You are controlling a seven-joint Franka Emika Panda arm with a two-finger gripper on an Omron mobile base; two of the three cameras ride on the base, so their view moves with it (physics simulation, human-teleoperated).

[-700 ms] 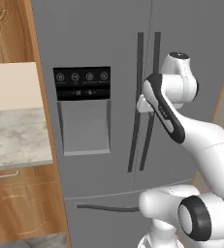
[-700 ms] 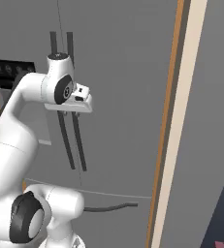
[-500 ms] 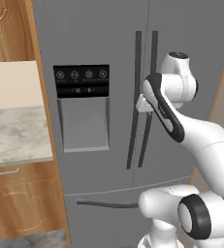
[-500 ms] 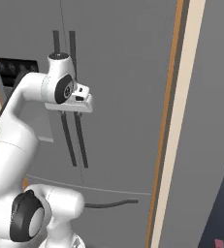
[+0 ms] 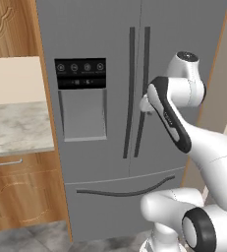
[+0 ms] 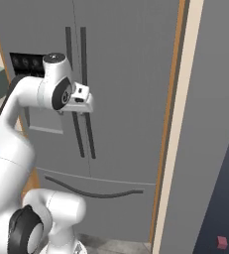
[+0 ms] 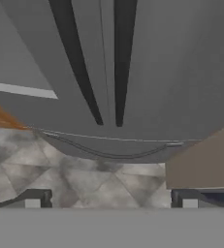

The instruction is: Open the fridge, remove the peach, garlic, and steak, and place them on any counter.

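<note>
With the tall grey French-door fridge [image 5: 134,74] shut, you see upright dark bar handles [image 7: 118,58]; two-finger gripper [image 7: 111,201] spread, empty, beside them.

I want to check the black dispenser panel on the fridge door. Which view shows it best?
The left base view: the dispenser panel faces the camera unblocked. In the right base view the arm partly hides it.
</note>
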